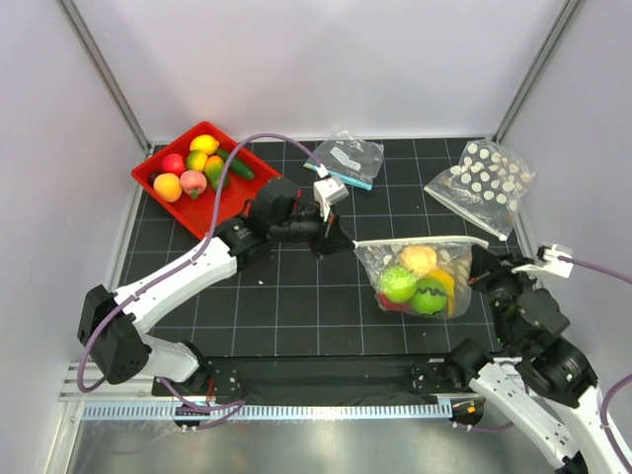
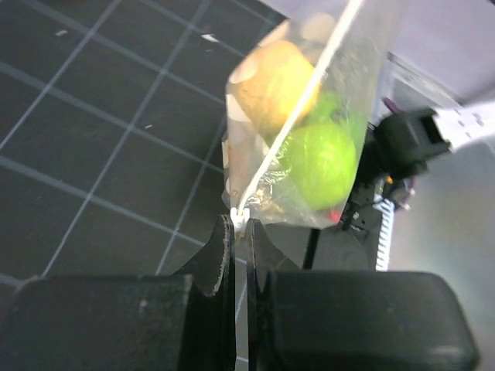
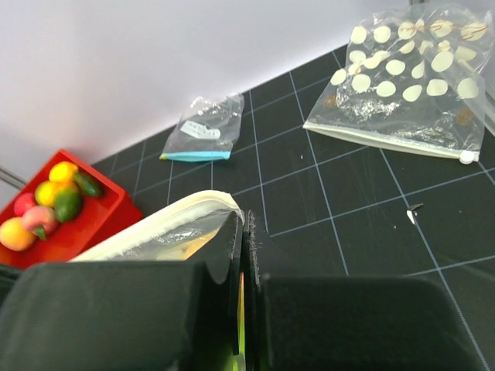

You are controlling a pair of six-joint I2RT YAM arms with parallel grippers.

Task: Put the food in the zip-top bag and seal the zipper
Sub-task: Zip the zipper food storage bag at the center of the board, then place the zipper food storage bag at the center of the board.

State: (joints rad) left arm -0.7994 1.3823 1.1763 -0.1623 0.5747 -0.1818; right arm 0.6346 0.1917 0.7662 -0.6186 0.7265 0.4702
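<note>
The left pincer and right pincer clamp the zipper ends mid-frame. The weight of the food could pull the sagging zip-top bag free.

Right gripper pinching the zip-top bag by its rim, over a black gridded mat.

Its two dark fingers are pressed together on the end of the pale zipper, which curves away to the left. A red tray of toy fruits sits at the far left. A small clear bag with a teal strip lies near the white wall. A second dotted bag lies flat at upper right.
</note>
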